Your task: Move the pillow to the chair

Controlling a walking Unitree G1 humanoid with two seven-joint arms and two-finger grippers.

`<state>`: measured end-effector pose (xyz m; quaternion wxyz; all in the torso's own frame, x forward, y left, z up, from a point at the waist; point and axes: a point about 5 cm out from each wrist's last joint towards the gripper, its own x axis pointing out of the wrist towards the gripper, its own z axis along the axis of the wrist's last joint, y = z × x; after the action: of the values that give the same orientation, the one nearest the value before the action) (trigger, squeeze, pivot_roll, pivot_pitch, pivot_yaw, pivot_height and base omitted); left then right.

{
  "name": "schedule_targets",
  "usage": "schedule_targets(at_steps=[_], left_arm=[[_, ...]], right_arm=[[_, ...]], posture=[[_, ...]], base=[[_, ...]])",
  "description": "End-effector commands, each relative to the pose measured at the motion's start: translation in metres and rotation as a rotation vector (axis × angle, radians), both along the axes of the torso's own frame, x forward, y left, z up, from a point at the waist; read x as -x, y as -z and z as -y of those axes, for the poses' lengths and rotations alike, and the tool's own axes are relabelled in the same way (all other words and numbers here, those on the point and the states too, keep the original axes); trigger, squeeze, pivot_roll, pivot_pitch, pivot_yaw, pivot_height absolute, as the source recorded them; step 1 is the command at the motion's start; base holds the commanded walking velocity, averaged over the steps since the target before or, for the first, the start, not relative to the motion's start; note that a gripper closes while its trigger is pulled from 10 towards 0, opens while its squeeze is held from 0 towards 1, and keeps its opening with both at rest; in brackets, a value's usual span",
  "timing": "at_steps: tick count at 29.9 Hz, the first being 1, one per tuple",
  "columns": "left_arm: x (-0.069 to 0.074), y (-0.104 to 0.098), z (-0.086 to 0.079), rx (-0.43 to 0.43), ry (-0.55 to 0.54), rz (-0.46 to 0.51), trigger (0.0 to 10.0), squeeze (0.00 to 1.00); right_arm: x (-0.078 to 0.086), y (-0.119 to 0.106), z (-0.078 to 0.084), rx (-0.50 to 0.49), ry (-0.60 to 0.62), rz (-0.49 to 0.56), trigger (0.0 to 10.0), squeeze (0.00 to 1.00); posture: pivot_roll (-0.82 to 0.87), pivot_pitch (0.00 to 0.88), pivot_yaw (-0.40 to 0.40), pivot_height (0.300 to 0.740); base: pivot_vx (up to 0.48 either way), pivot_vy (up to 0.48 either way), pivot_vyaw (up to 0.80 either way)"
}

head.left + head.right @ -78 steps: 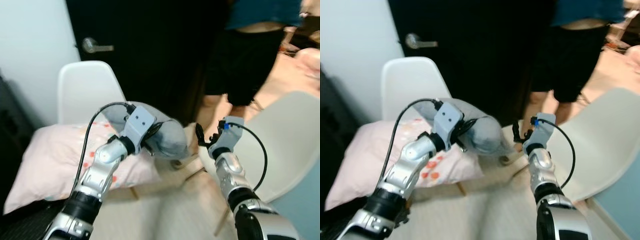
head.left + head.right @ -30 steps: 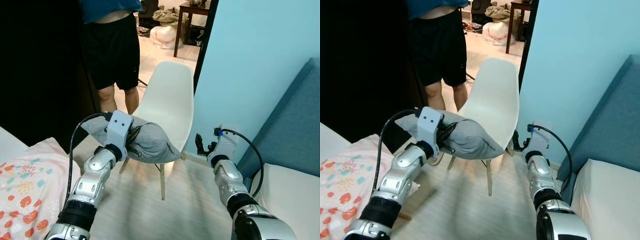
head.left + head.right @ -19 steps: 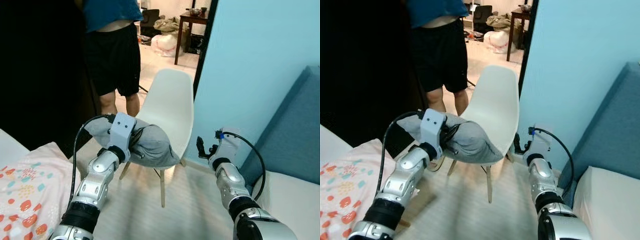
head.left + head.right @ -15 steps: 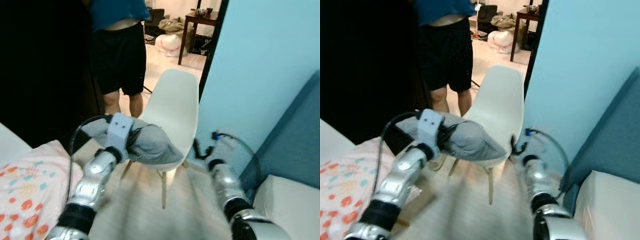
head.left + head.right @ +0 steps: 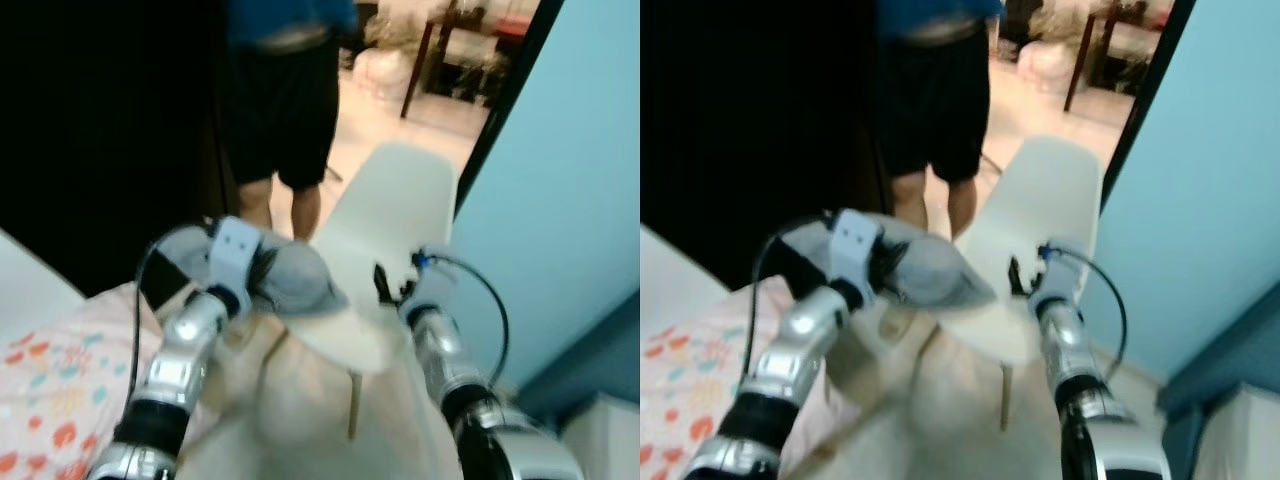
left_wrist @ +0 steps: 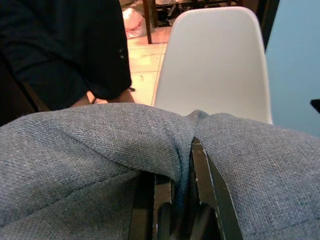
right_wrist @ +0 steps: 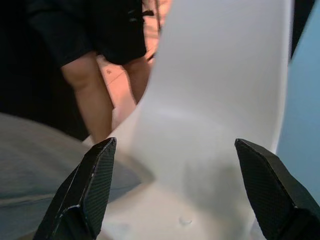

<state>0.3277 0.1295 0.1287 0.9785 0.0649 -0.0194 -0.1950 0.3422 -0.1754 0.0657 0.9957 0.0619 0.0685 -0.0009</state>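
A blue wall stands on the right and a person [image 5: 285, 110] in dark shorts at the far side, with the white chair [image 5: 385, 235] between them. The grey pillow [image 5: 290, 275] is pinched in a fold by the left gripper [image 6: 175, 192], whose fingers are closed on it, and is held at the seat's left edge, its length pointing right across the seat. The right gripper [image 7: 175, 185], fingers spread wide and empty, is held just over the seat.

Both silver arms reach forward. The left gripper [image 6: 175, 190] has its jaws pinched together on grey cloth; the right gripper [image 7: 175, 190] holds its jaws spread wide, gripping nothing.
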Motion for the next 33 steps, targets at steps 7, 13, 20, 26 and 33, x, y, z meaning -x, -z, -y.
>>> schedule_targets(at_steps=[7, 13, 20, 26, 33], left_arm=[[-0.0043, -0.021, 0.0081, 0.015, 0.041, 0.098, 10.0, 0.0], [-0.0048, -0.0218, 0.0078, 0.014, 0.043, 0.1, 10.0, 0.0], [-0.0043, -0.0206, 0.0079, 0.008, 0.044, 0.1, 10.0, 0.0], [-0.0047, -0.0209, 0.0076, 0.006, 0.046, 0.1, 10.0, 0.0], [-0.0046, -0.0212, 0.0086, 0.015, 0.045, 0.098, 10.0, 0.0]], right_arm=[[0.0012, 0.0004, 0.0036, -0.021, 0.02, 0.008, 10.0, 0.0], [0.0006, -0.0003, 0.0023, -0.026, 0.019, 0.011, 10.0, 0.0], [0.0007, -0.0003, 0.0017, -0.026, 0.017, 0.013, 10.0, 0.0], [0.0008, -0.0003, 0.001, -0.03, 0.017, 0.014, 10.0, 0.0], [0.0007, -0.001, 0.001, -0.033, 0.019, 0.021, 10.0, 0.0]], posture=[[0.03, 0.0, -0.038, 0.74], [0.04, 0.0, -0.04, 0.74], [0.04, 0.0, -0.04, 0.74], [0.04, 0.0, -0.041, 0.74], [0.04, 0.0, -0.041, 0.74]], base=[[0.364, 0.0, -0.8], [0.361, 0.0, -0.7], [0.356, 0.0, 0.0], [0.355, 0.0, 0.0], [0.137, 0.0, 0.0]])
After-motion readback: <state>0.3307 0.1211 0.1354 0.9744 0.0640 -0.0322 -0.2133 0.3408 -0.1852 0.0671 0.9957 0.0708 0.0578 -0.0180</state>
